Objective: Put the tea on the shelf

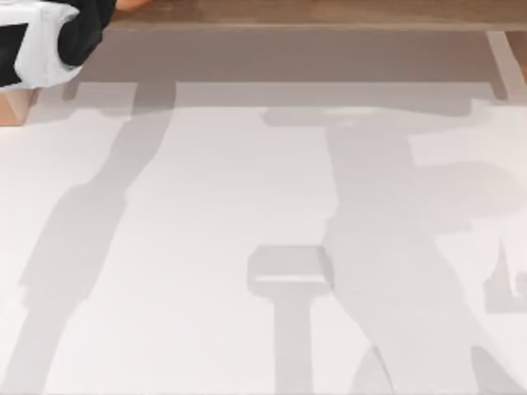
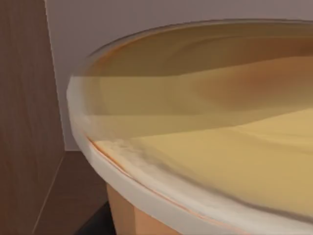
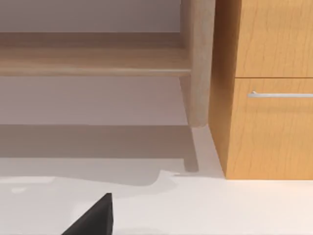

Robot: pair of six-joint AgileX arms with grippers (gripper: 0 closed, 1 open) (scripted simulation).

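Note:
The tea (image 2: 205, 147) sits very close in the left wrist view: a round cup with a pale yellow top, a whitish rim and an orange-tan side. It is beside a brown wooden panel (image 2: 24, 122) and over a brown board. My left arm (image 1: 49, 41) reaches into the far left corner of the top view, at the shelf (image 1: 329, 10), a light-brown board along the far edge. In the right wrist view the shelf board (image 3: 93, 58) shows with its pale side support (image 3: 198, 63). A dark part of my right gripper (image 3: 93, 218) hangs over the white table.
A wooden cabinet (image 3: 264, 98) with a metal drawer handle (image 3: 281, 94) stands right of the shelf's support. The white table (image 1: 206, 247) carries only arm shadows.

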